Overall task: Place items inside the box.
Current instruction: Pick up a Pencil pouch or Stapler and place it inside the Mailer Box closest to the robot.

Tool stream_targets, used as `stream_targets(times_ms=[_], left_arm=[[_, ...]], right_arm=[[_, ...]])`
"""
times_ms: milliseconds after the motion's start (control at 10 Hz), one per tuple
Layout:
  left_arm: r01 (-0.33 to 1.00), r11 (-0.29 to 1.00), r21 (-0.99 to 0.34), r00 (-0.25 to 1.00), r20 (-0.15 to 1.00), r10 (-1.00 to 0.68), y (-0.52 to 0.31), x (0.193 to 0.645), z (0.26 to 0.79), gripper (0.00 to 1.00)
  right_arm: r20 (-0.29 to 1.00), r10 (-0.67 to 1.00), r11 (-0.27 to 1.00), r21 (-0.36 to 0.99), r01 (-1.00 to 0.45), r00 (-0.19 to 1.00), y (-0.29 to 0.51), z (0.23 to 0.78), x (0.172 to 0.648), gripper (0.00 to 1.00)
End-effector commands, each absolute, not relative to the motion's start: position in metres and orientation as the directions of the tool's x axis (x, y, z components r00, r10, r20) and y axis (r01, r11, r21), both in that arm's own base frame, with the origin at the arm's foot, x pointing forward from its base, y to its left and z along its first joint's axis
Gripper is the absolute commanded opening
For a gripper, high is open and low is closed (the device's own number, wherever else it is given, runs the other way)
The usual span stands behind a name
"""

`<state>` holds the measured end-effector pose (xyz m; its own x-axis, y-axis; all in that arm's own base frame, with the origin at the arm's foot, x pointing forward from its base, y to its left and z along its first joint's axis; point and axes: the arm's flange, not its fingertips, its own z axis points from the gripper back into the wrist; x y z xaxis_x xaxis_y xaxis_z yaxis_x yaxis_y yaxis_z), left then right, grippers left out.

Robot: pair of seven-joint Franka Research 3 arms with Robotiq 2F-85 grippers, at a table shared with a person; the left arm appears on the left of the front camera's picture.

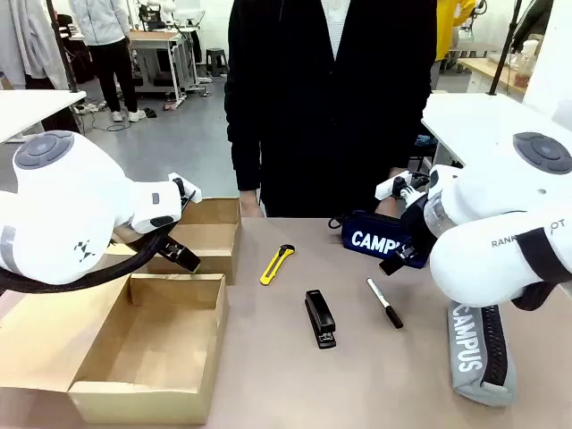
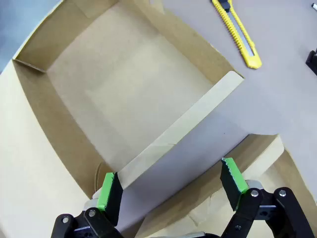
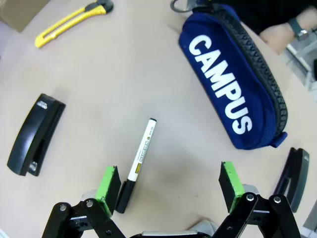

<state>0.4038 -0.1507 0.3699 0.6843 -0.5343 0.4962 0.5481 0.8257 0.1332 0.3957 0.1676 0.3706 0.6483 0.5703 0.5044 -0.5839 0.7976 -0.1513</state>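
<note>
Marker (image 3: 142, 151) lies flat on the counter (image 3: 124, 59) between stapler (image 3: 35, 135) and navy case (image 3: 233, 84), cap end by my right hand (image 3: 171, 181). Light, stiff, slick barrel, likely to roll; pinch mid-barrel. Right hand wide open, empty. Left hand (image 2: 171, 183) open over the box (image 2: 124, 84).

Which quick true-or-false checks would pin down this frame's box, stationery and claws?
1. The near cardboard box holds no stationery. True.
2. The yellow utility knife lies inside it. False: it lies on the table.
3. The left claw is open and empty. True.
4. The right claw is shut on the marker. False: it is open, and the marker lies on the table by one finger.
5. Both CAMPUS cases are navy. False: one is a navy case, the other a grey case.
6. The black stapler lies between knife and marker. True.
</note>
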Motion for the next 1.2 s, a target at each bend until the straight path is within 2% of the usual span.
stream_targets(times_ms=[0,1100], left_arm=[[0.548,0.826,0.133,0.684,0.496,-0.534,-0.1507,0.4038,0.3699,1.00],[0.548,0.826,0.133,0.684,0.496,-0.534,-0.1507,0.4038,0.3699,1.00]], right_arm=[[0.504,0.570,0.798,-0.151,-0.584,0.648,0.1676,0.3706,0.3957,1.00],[0.504,0.570,0.798,-0.151,-0.584,0.648,0.1676,0.3706,0.3957,1.00]])
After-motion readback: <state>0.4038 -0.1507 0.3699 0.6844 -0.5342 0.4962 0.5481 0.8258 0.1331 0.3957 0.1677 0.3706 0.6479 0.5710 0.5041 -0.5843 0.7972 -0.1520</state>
